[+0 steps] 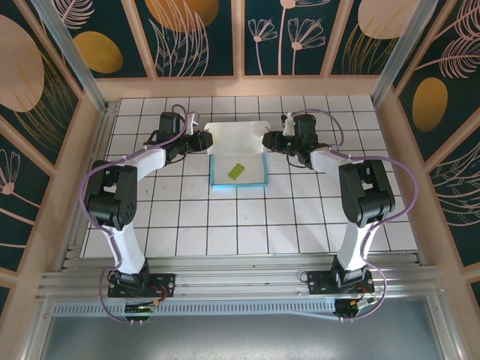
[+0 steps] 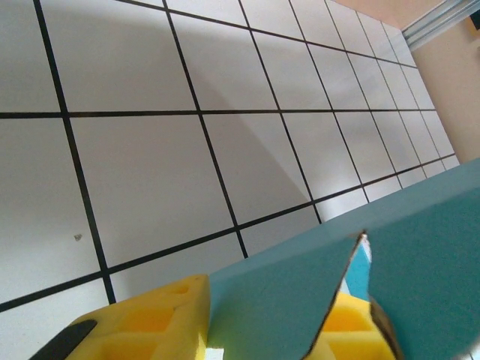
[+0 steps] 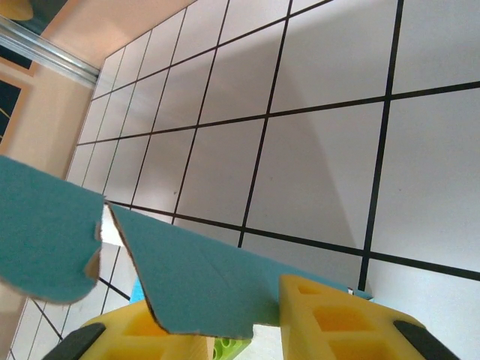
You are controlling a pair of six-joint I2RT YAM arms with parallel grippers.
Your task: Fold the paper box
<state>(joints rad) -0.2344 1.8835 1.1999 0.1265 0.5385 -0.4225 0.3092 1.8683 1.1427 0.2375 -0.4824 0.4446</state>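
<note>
The paper box (image 1: 238,136) lies at the back middle of the table, white inside with teal edges and its back flap raised. A small yellow-green toy block rests in it. My left gripper (image 1: 201,138) is at the flap's left end and my right gripper (image 1: 268,139) at its right end. In the left wrist view a teal flap (image 2: 277,300) runs across the gap between the yellow fingers (image 2: 150,322) of the left gripper (image 2: 262,330). In the right wrist view a teal flap (image 3: 195,277) spans the right gripper (image 3: 225,334) the same way. Both pairs of fingers stand apart.
White tiled table (image 1: 225,225) with black grid lines lies in front of the box. Wooden walls (image 1: 90,150) close in the left, right and back. A metal rail (image 1: 225,281) runs along the near edge by the arm bases.
</note>
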